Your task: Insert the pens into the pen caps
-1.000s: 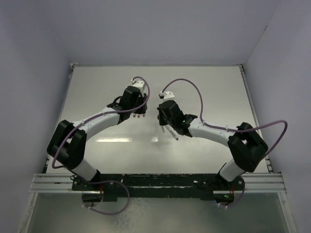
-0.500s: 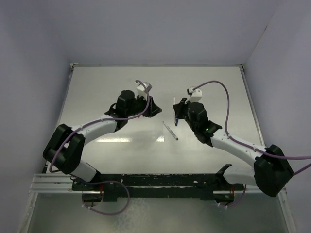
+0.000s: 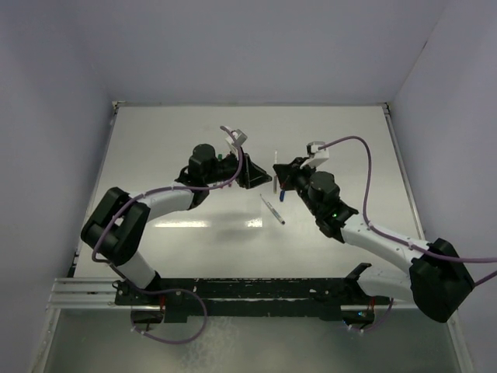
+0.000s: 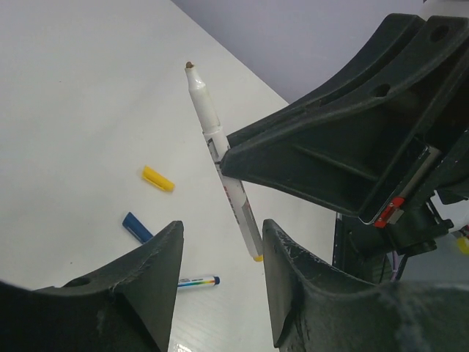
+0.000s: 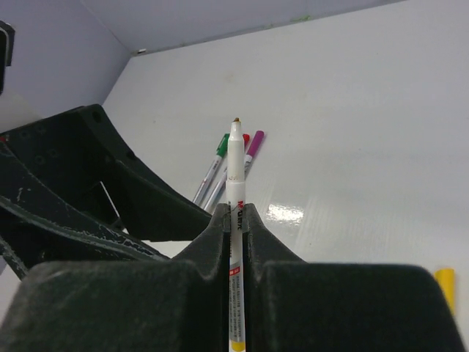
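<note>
Holding one pen [image 5: 234,165] upright, the right gripper [image 5: 234,213] has both fingers pressed flat against the barrel, with no gap on either side. The pen's bare brownish tip points up. Its yellow butt end hangs below the fingers, clear of the table [image 3: 155,155].

Facing it from just beside, the left gripper [image 4: 221,242] has its fingers spread well apart and nothing between them. The held pen shows through the gap, beyond the fingertips and not touching them. From above, the two grippers meet nose to nose over the middle of the table, and the held pen stands between them.

A loose pen [image 3: 272,210] lies slantwise on the table, nearer the arm bases than either gripper. The left wrist camera catches a blue-ended stretch of a pen lying flat near its own fingers, likely this same one.

Two caps lie on their sides on the table past the left gripper: a yellow cap [image 4: 158,178] and, nearer the fingers, a blue cap [image 4: 137,226]. They are close together but apart.

Past the right gripper lie three more pens in a tight bunch, partly hidden by the left gripper's finger: a green-ended pen [image 5: 212,170], a red-ended pen [image 5: 245,138] and a purple-ended pen [image 5: 253,147]. Their coloured ends point away from the camera.
</note>
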Robot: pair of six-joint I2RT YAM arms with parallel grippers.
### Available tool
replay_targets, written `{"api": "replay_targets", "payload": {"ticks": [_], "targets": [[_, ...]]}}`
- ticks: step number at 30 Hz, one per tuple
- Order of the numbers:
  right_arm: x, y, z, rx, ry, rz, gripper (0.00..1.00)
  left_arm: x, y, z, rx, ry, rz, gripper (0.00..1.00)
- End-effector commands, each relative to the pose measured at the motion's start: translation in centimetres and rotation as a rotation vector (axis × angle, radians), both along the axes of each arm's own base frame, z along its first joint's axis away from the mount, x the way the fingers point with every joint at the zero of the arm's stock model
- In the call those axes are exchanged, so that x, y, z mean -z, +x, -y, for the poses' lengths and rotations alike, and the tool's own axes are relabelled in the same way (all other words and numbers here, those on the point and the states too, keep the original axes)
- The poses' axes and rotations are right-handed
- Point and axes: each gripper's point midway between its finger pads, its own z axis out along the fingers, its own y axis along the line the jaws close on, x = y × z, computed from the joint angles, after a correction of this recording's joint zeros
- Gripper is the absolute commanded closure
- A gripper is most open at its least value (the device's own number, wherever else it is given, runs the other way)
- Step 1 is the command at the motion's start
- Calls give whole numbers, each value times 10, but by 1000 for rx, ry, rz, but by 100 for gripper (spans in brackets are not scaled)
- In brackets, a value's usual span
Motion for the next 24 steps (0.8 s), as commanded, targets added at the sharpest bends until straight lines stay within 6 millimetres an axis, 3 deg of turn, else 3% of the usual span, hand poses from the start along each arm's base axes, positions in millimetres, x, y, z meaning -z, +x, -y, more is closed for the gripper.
{"api": "replay_targets", "payload": {"ticks": [1,15,24], "targets": [[-33,-3,-11,-47,107,86,100,-19,-5,6,49,-64,53,49],[-33,0,-26,-95,163,95,100,-16,-5,10,46,-82,43,53],[-33,0,-28,-105,184,97,100,-15,-2,10,34,-95,35,63]]}}
